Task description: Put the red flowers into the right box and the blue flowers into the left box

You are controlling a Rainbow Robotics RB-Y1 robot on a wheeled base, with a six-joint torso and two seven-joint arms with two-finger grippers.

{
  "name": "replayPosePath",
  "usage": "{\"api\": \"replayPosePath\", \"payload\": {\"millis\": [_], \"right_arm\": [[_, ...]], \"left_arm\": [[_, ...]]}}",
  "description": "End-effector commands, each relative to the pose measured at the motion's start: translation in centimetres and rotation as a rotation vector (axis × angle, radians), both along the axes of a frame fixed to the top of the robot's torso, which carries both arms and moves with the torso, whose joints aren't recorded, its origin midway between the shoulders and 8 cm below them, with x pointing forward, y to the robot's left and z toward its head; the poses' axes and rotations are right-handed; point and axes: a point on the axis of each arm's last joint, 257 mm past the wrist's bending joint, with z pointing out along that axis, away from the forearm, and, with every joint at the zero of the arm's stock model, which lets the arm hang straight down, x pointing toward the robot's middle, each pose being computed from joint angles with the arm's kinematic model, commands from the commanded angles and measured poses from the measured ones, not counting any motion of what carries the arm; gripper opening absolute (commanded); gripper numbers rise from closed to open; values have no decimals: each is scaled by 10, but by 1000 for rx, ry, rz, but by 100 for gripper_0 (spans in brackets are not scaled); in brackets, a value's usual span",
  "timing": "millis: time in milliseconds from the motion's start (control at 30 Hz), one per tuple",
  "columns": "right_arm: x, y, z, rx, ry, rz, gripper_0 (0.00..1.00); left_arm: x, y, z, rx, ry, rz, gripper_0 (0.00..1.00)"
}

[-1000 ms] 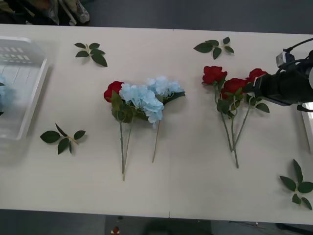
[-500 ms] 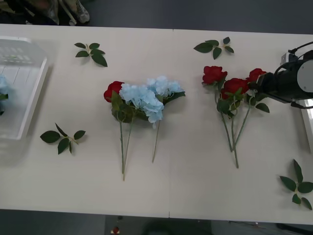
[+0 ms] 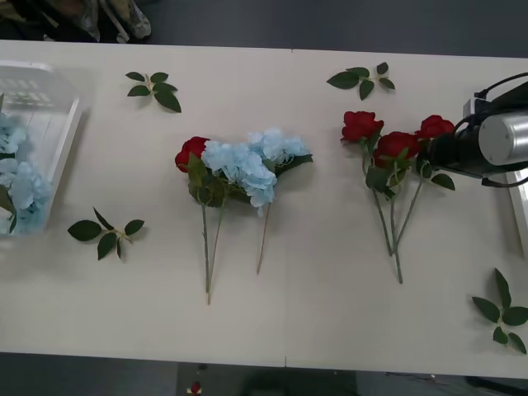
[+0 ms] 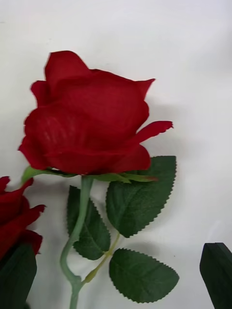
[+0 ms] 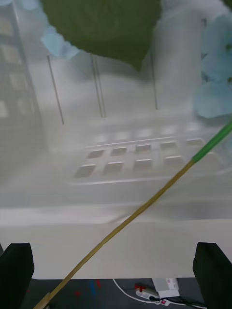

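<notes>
A pale table seen from above. At the robot's far left sits the left box (image 3: 58, 140), white with ribbed, slotted walls, and pale blue flowers (image 3: 23, 186) already lie inside it, so that half of the sorting looks partly done. The left gripper (image 5: 113, 270) hangs over this box with its two black fingers (image 5: 17, 270) spread wide at the corners of its wrist view; a thin flower stem crosses between them untouched, which suggests the bloom is lying free in the box.

In the middle of the table lies a mixed bunch: more blue blooms (image 3: 247, 165) pressed against one red rose (image 3: 191, 152), stems pointing toward the robot.

Further right, a cluster of red flowers (image 3: 388, 140) lies flat, three roses with stems overlapping. The right gripper (image 3: 441, 153) reaches in from the right edge, just beside the rightmost rose (image 4: 89, 125). In its wrist view one black finger (image 4: 217, 275) sits at the corner, well clear of stem and leaves, so the fingers appear open, probably lining up a grasp. A sliver of the right box (image 3: 520, 210) shows at the table's right edge, close behind the arm
</notes>
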Motion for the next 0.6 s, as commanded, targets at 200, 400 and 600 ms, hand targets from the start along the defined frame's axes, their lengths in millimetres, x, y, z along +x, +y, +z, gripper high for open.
{"api": "replayPosePath", "payload": {"millis": [200,400,600], "right_arm": [[14,14,6,40,-39,-46,100],[20,18,-4,15,-47,-43,100],[25,24,-12,2,-45,-41,100]], "left_arm": [[21,-34,38,-135,-64,7,99],[37,-105,80,-330,-109,-83,100],[62,-183,100,-544,-181,-171,100]]}}
